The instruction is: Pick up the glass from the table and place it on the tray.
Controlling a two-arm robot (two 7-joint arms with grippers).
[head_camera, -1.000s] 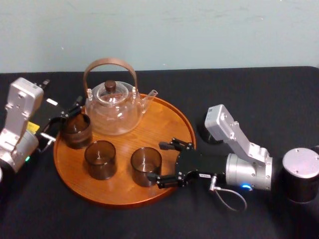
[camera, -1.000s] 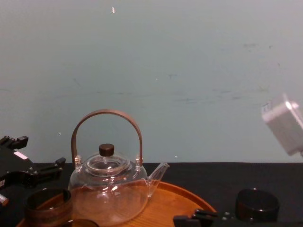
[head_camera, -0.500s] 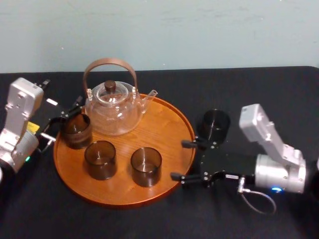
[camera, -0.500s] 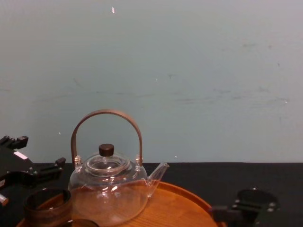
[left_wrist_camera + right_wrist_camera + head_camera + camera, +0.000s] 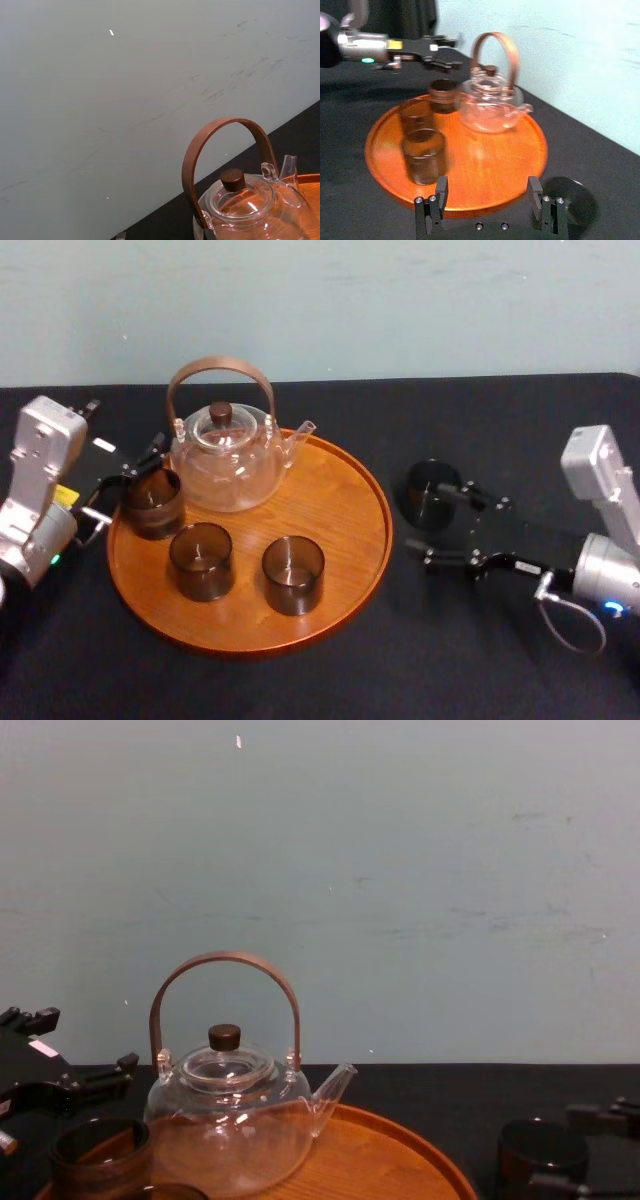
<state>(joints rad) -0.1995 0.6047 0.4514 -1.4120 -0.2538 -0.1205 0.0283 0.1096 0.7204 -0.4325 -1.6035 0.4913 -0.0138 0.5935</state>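
Dark glass (image 5: 432,490) on black table (image 5: 500,420) right of tray (image 5: 340,570), beside far finger of right gripper (image 5: 428,522), spread wide, empty, left gripper (image 5: 130,480) splayed, far left

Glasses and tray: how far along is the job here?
Done: three glasses stand on the tray beside the teapot. In hand: the right gripper, open and empty, sits off the tray beside a fourth glass on the table; the left gripper is open by the rear-left glass. Left: grasp the fourth glass and set it on the tray.
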